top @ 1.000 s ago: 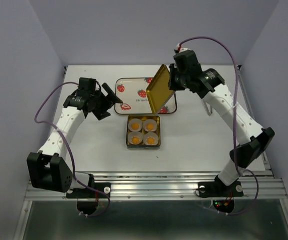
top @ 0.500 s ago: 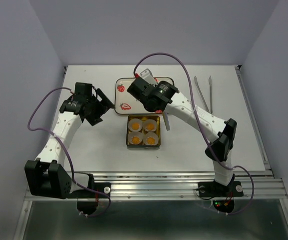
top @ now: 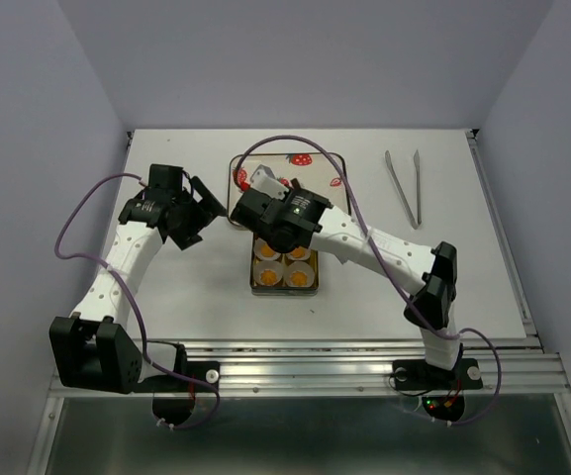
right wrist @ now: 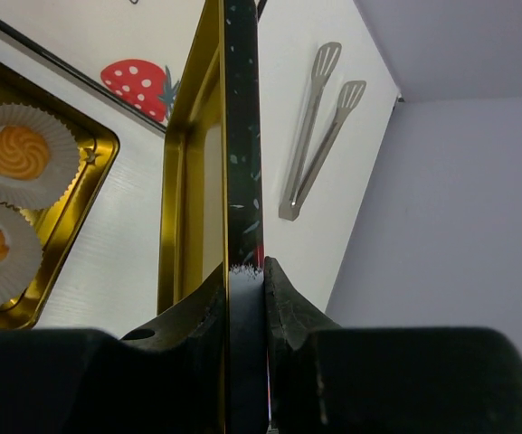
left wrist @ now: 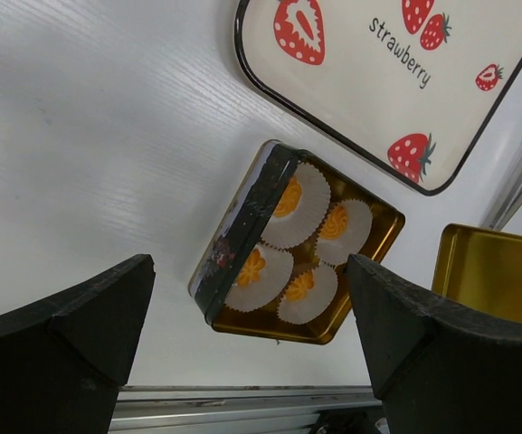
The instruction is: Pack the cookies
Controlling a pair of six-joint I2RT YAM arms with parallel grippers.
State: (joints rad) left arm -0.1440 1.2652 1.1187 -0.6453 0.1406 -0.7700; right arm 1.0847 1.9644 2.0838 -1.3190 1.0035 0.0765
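Four orange-yellow cookies [left wrist: 302, 250] sit in white paper cups in the open gold tin [top: 285, 284] at mid-table. Two of them show in the right wrist view [right wrist: 16, 150]. My right gripper [right wrist: 244, 271] is shut on the edge of the tin's lid [right wrist: 239, 163], holding it upright beside the tin. In the top view that gripper [top: 285, 236] hangs over the tin's far half and hides the lid. The lid shows gold in the left wrist view [left wrist: 491, 271]. My left gripper [top: 202, 206] is open and empty, left of the tin.
A strawberry-printed tray [top: 317, 161] lies behind the tin and shows in the left wrist view [left wrist: 351, 81] and the right wrist view [right wrist: 80, 32]. Metal tongs [top: 404, 186] lie at the back right, also in the right wrist view [right wrist: 315, 127].
My right arm has turned the lid and moved it a short way down and left to the tin. My left arm shifted slightly left, then stayed.
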